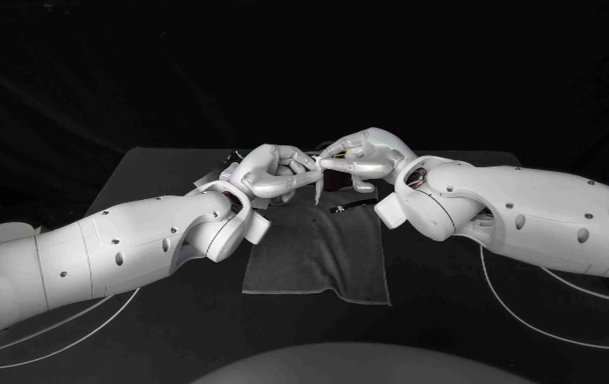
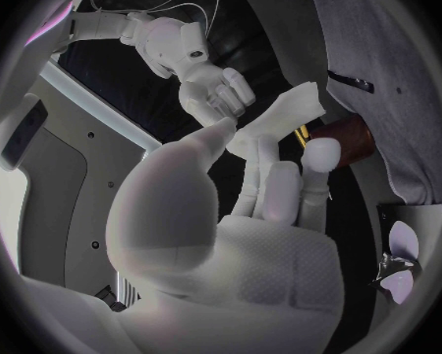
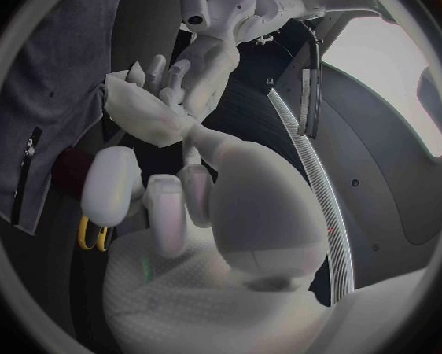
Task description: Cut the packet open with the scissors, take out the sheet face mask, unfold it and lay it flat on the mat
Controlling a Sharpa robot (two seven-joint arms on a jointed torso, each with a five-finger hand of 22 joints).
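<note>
Our left robot hand (image 1: 273,171) and right robot hand (image 1: 364,155) meet fingertip to fingertip above the far end of the mat (image 1: 318,261). Only the right is closed in a pinch on the sheet face mask (image 3: 145,114), which is still a folded white wad held clear of the mat. We judge the mask light, limp and damp. It is likely to cling to itself and tear if pulled hard, so we should grip opposite outer edges of one layer and draw them apart gently. A dark red item (image 2: 354,138) lies by the mat's far edge, and we cannot tell what it is. The mat lies on the desk (image 1: 165,168).
</note>
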